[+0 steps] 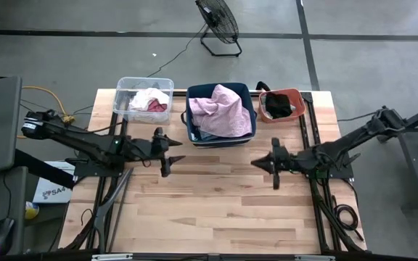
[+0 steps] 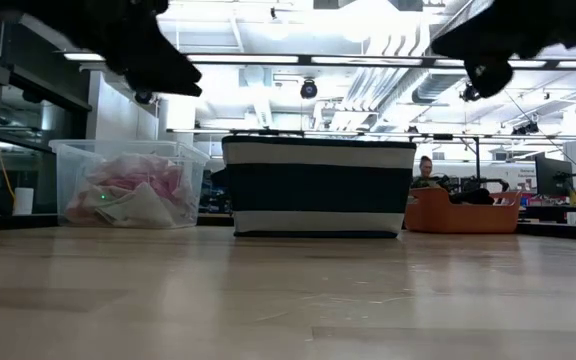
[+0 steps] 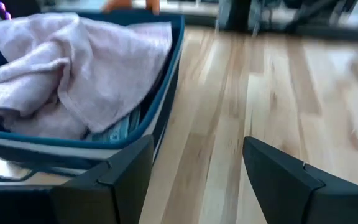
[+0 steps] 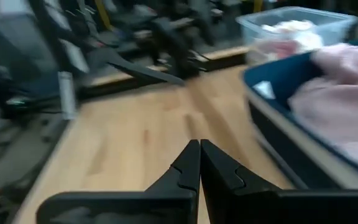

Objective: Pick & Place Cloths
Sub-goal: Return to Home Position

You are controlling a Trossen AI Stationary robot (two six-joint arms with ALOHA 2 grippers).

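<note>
As I look over the counter (image 1: 216,210), my left tool (image 3: 197,146) hangs released above the wood, just short of the navy bin (image 1: 189,116). My right tool (image 4: 199,149) faces it, clenched finger against finger. Further back, a light pink cloth (image 1: 223,109) fills that bin. White and pink cloths (image 1: 149,101) lie in the clear bin (image 1: 124,88), and a black cloth (image 1: 278,107) in the orange bin (image 1: 298,96).

Left gripper (image 3: 197,143) jaws apart, right gripper (image 4: 199,148) closed

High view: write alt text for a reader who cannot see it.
Three bins of cloths line a wooden table's far edge: clear bin, navy bin, orange bin. The left gripper and right gripper hover above the tabletop.
</note>
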